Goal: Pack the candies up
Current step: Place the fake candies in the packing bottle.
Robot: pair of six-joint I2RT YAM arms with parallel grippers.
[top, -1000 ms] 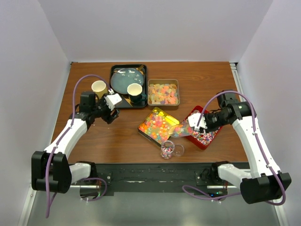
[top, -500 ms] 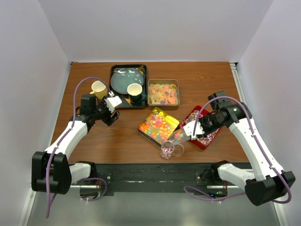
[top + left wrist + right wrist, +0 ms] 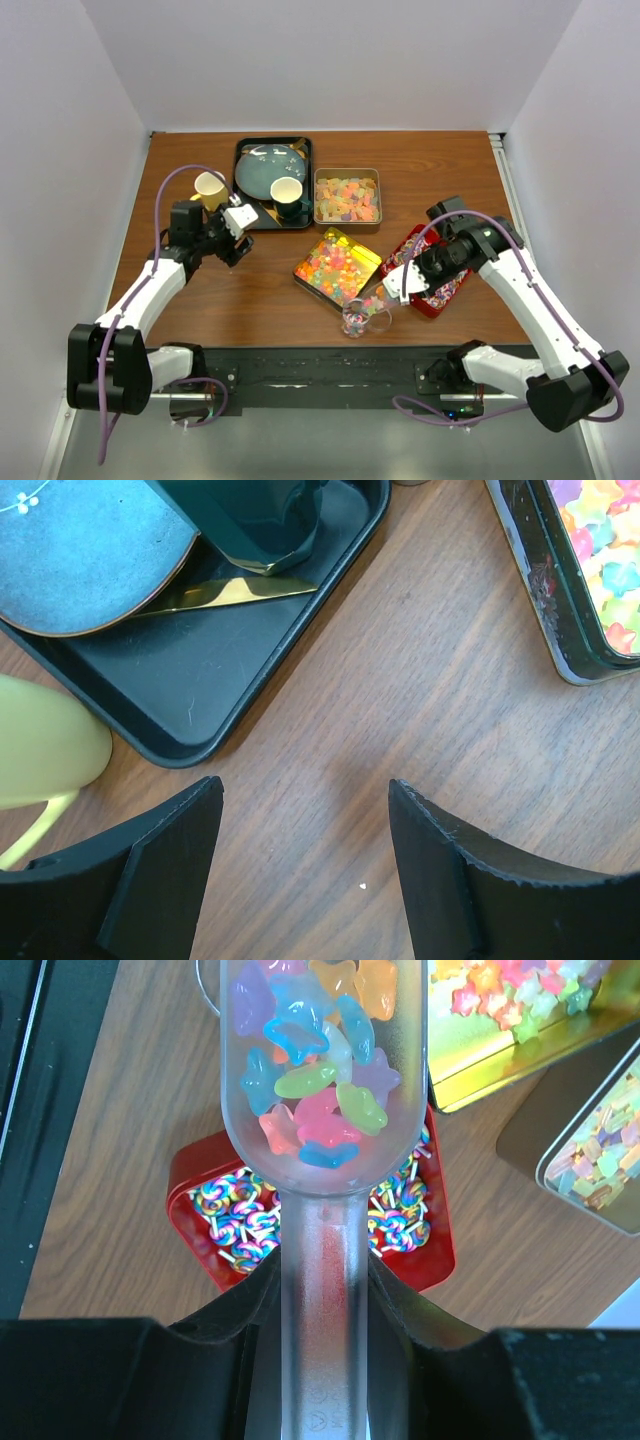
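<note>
Tipping should go slowly from here, the scoop's lip centred over the glass jar (image 3: 365,318) at the table's near edge, or sweets will likely skitter onto the wood. Right gripper (image 3: 322,1290) is clamped on the handle of the clear scoop (image 3: 322,1240), its bowl heaped with candies (image 3: 315,1090) (star-shaped, by the look), forearm angled inward above the red tin (image 3: 190,1180). Farther back, left gripper (image 3: 305,800) hovers with jaws apart and empty beside the black tray (image 3: 230,670).

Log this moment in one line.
right fingers: shut on scoop, candies in it, by jar | left fingers: open, empty, over table beside tray
</note>
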